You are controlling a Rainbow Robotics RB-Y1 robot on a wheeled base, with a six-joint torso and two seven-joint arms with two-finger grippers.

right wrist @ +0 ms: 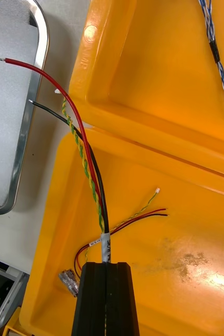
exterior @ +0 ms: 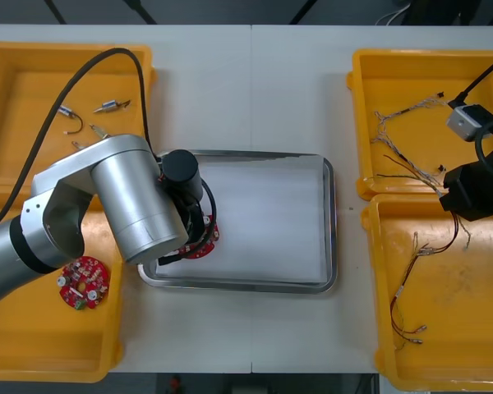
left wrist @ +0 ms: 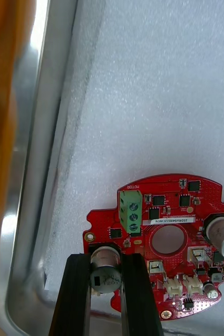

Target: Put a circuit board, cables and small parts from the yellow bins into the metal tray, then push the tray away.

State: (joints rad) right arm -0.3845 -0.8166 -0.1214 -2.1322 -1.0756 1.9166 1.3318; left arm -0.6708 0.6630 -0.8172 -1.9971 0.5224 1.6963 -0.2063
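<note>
My left gripper (left wrist: 106,261) is low over the near left corner of the metal tray (exterior: 329,215). It is shut on a grey can-shaped part of a round red circuit board (left wrist: 167,239), and the board (exterior: 204,245) rests on the tray's white inside. My right gripper (right wrist: 106,264) hangs over the near right yellow bin (exterior: 476,328), shut on a red and yellow cable (right wrist: 93,178) with a black strand. The cable's loose ends reach past the bin wall toward the tray's rim (right wrist: 22,142).
A second red circuit board (exterior: 83,283) lies in the near left bin. Small metal parts (exterior: 108,106) sit in the far left bin. Twisted blue and white cables (exterior: 392,138) lie in the far right bin, and more cables (exterior: 407,316) lie in the near right one.
</note>
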